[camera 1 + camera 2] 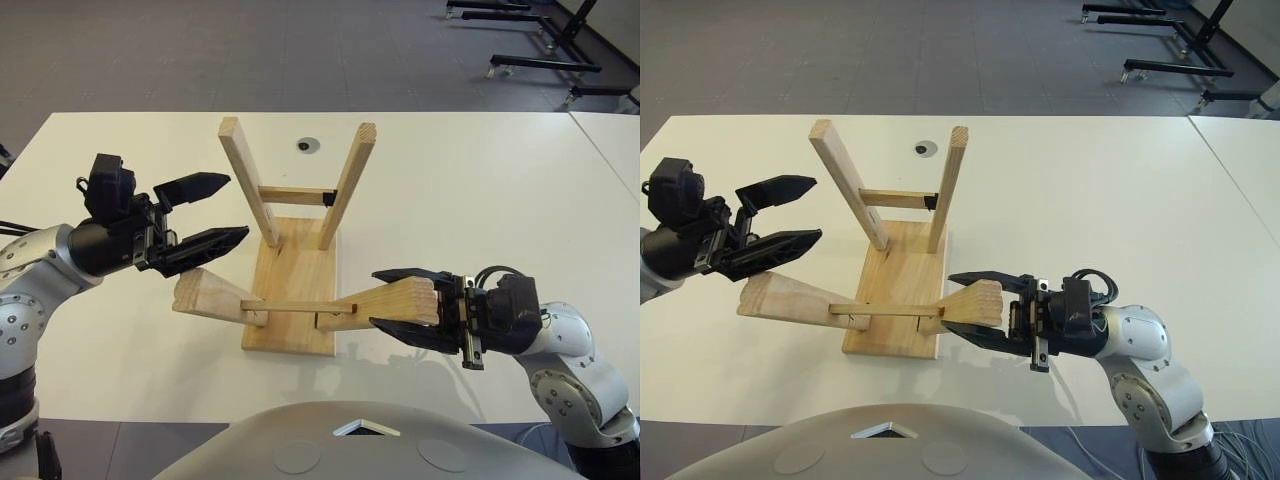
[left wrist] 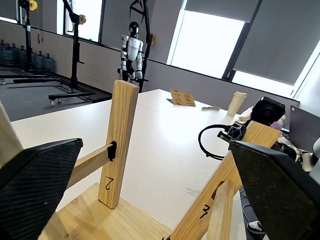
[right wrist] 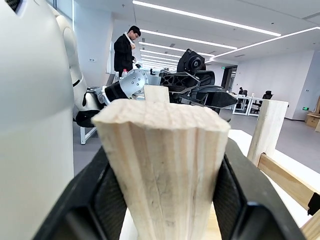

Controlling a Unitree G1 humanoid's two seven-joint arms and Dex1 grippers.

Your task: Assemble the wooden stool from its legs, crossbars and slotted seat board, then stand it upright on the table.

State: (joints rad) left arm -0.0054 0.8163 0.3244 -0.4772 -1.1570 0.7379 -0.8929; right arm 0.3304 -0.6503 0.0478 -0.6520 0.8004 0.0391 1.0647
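1. Jaws of the left gripper (image 1: 237, 205) gape wide and empty, left of the seat board (image 1: 295, 265), above the loose left leg (image 1: 205, 296).
2. Seat board lies flat; far legs (image 1: 250, 180) stand upright on it, near pair (image 1: 295, 307) leans unseated.
3. Right gripper (image 1: 374, 297) clamps the right leg (image 1: 400, 298); seating both likely comes next; the table (image 1: 480, 190) offers room either side.

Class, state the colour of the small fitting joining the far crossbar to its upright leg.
Black; the fitting shows best in the left wrist view.

leg end (image 3: 162, 165) cut off below, seat board (image 2: 115, 222) cropped
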